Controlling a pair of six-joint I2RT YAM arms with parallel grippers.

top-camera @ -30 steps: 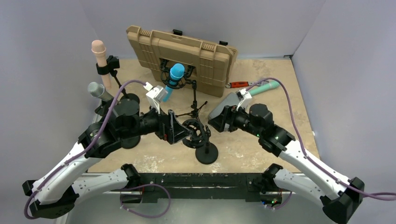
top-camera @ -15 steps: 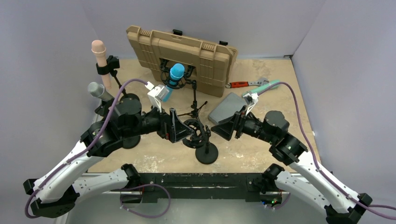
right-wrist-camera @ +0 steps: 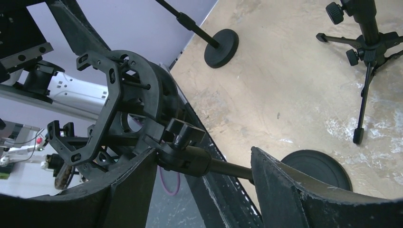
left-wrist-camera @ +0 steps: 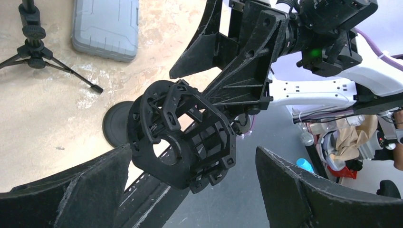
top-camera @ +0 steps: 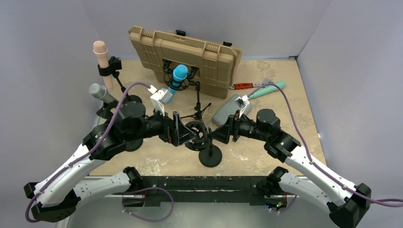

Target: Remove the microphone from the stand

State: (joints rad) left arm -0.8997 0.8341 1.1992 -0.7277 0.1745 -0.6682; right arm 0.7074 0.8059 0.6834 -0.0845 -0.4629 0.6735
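Observation:
A black shock mount on a short stand with a round base sits at the table's centre front; its ring looks empty in the left wrist view. My left gripper is open, its fingers on either side below the mount. My right gripper is open, with the stand's pole and clamp knob between its fingers. A blue microphone sits in a second mount at the back. A pink microphone and a grey one stand at the left.
A tan hard case leans at the back. A grey hard case, a red-handled wrench and a teal-handled tool lie at the right. A small tripod stands behind the mount.
My right gripper has moved a little toward the front, to the stand's pole, beside the shock mount. My left arm has barely moved.

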